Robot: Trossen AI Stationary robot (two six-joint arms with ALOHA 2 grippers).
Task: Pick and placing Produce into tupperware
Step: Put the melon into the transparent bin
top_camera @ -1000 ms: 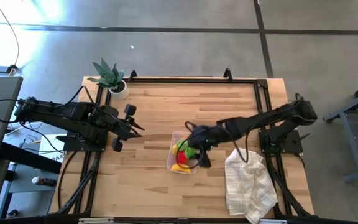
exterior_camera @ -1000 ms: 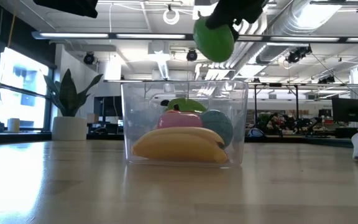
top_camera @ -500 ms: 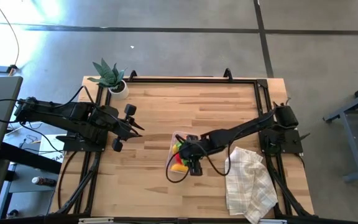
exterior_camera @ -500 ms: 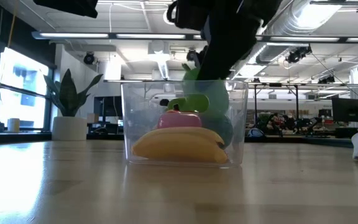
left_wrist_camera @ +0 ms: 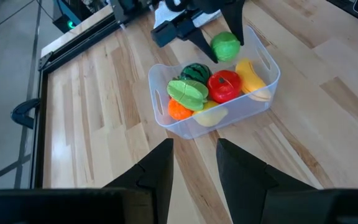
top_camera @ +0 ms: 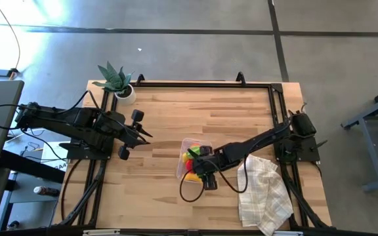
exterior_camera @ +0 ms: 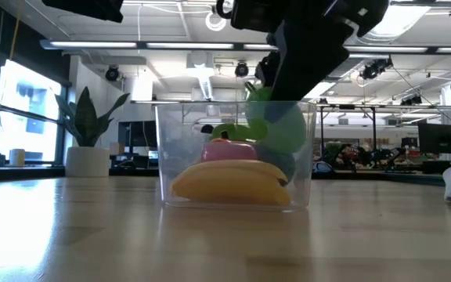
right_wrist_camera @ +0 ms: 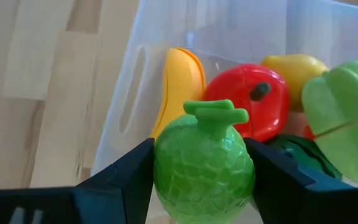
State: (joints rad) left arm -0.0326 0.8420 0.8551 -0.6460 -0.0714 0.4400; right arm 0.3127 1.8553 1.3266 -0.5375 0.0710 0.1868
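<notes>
The clear tupperware stands mid-table and holds produce: a yellow banana, a red fruit, a striped watermelon, a green piece, an orange and a lemon. My right gripper is shut on a round bumpy green fruit at the tub's banana end, below rim height in the low view. My left gripper stands open and high at the table's left, pointing toward the tub. My right gripper pinches the green fruit by its two opposite sides between its two fingers. The fingers slant down from above, coming from the table's right. The fruit's stem end points away from the wrist. Whether the fruit rests on the produce below, I cannot tell.
A white checked cloth lies at the near right, beside the right arm. A spiky potted plant stands at the far left corner. Black frame rails run along the table's edges. Bare wood lies between the tub and the left arm.
My right gripper has come down with the green fruit, from well above the tub to below its rim, shifting toward the table's near edge and tipping more steeply downward. Its hold on the fruit has stayed the same.
</notes>
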